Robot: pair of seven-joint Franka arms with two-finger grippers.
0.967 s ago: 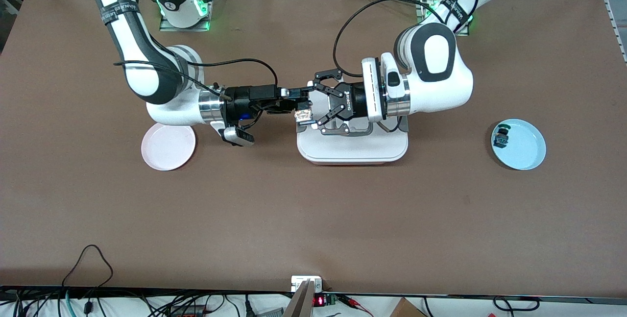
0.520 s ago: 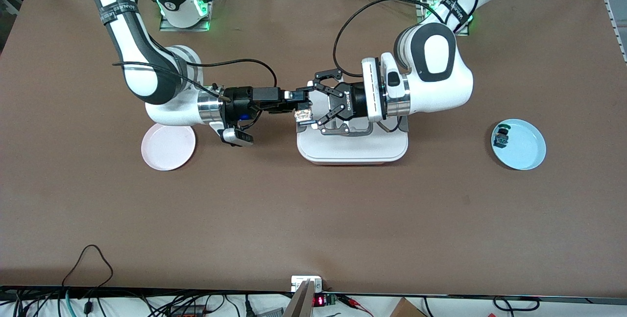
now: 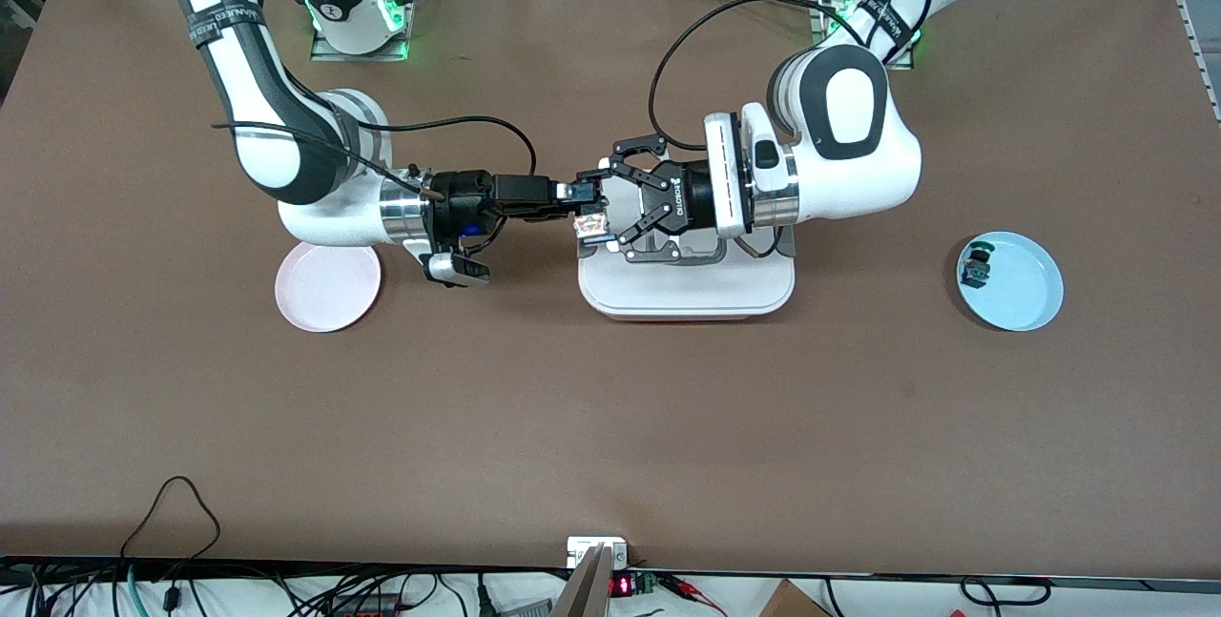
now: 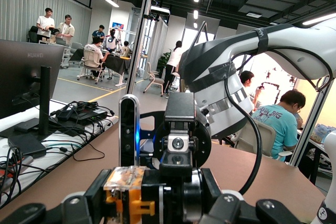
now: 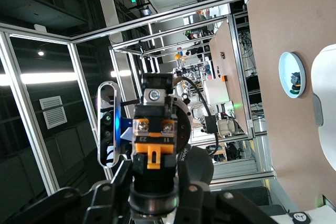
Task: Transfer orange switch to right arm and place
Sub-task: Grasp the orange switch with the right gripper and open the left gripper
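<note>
The orange switch [image 3: 591,224] hangs in the air over the edge of the white tray [image 3: 687,298], between both grippers. My left gripper [image 3: 608,205], the black linkage one, is shut on it end to end. In the left wrist view the pads flank its orange body [image 4: 128,192] and black ringed end. My right gripper [image 3: 582,202], slim-fingered behind a silver cuff, meets it from the right arm's end. In the right wrist view its fingers [image 5: 122,182] are closing on the orange body of the switch [image 5: 152,156] from both sides. One right finger [image 4: 178,148] rests on top of the switch.
A pink plate [image 3: 327,288] lies toward the right arm's end, under the right wrist. A blue plate [image 3: 1021,288] toward the left arm's end holds a small black part with a green top [image 3: 976,264]. Cables trail from both wrists.
The right arm has shifted slightly toward its own end of the table and its fingers have closed in on the switch. The switch and left gripper have not moved.
</note>
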